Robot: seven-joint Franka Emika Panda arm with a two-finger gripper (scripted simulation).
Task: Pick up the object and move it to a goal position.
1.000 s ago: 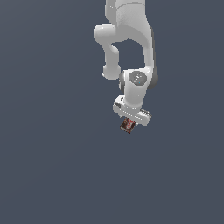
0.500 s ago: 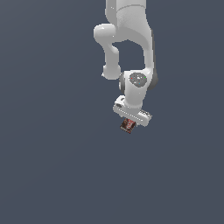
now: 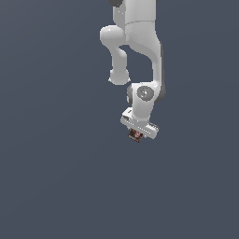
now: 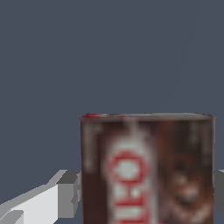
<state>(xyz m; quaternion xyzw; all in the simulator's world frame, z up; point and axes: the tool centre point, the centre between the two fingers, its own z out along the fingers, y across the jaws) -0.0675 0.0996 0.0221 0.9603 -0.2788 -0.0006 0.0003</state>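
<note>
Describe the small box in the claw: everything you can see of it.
The box is a flat, dark brown-black rectangle with red and whitish print, too blurred to read. It looks like printed card. The wrist view shows it between two grey fingers, one on each side. In the exterior view it sits small in the claw, nothing else touching it.

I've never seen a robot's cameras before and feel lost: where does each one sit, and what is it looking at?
Exterior view: off the arm, facing part of the white arm, its gripper and the tiny box.
Wrist view: on the wrist, looking along the gripper; the box fills much of its lower half, grey fingers flank it.
Shared: the box, clamped in the gripper, against plain grey.
</note>
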